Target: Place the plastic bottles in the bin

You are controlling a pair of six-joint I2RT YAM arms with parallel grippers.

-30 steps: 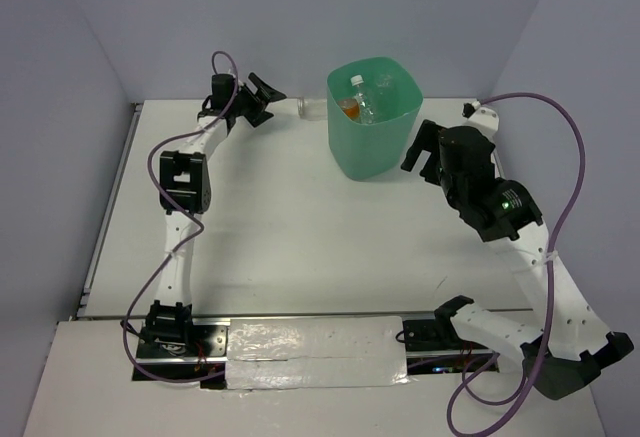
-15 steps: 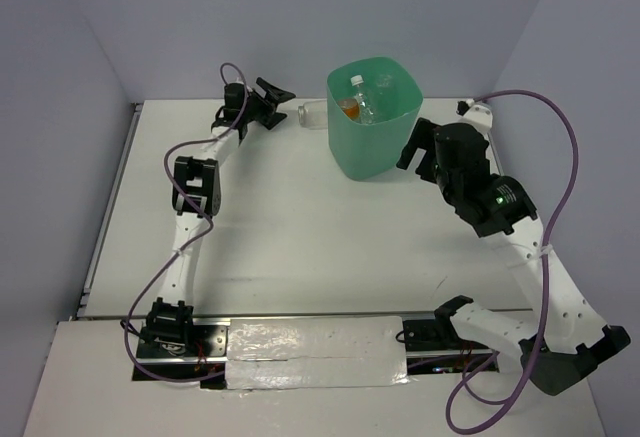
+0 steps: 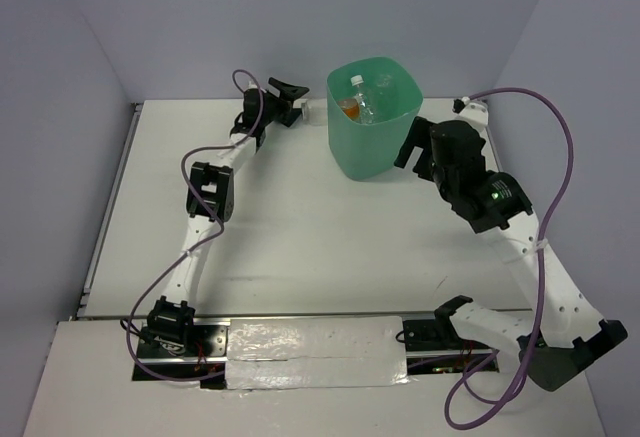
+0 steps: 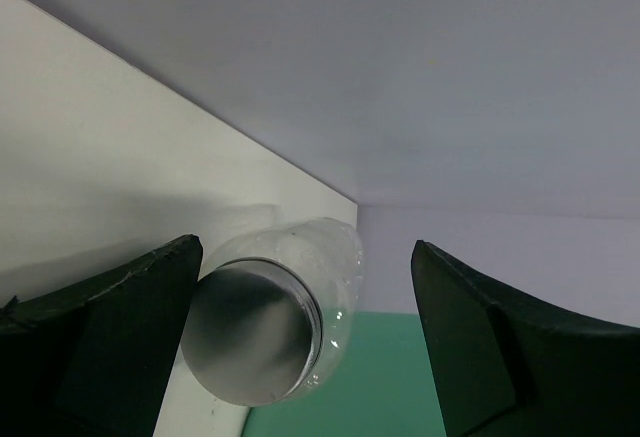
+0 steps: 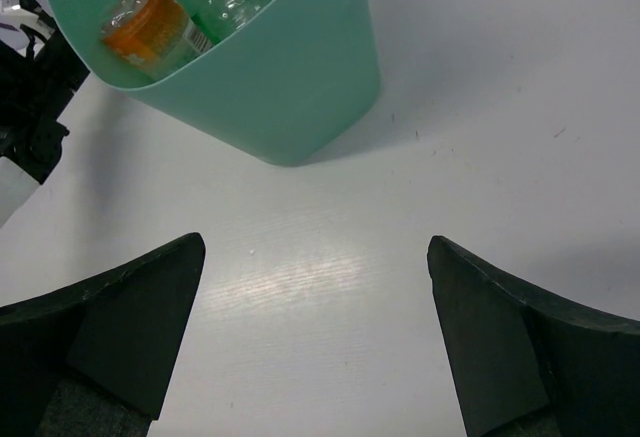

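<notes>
In the top view, the clear bottle (image 3: 316,109) lying at the far edge of the table (image 3: 300,227), just left of the bin (image 3: 375,142), is mostly in plain view beside the left gripper (image 3: 292,97). In the left wrist view it is seen end on and clear of the lower edge. It lies between widely parted fingers (image 4: 110,327), close to the left one, but contact cannot be judged. The right gripper (image 3: 413,147), also spread wide and empty, is held just right of the bin. Several bottles (image 3: 358,97) are partly hidden inside the bin. Since a second earlier, the left gripper has been carried rightward up to the bottle, and the right gripper has been brought slightly nearer the bin.
</notes>
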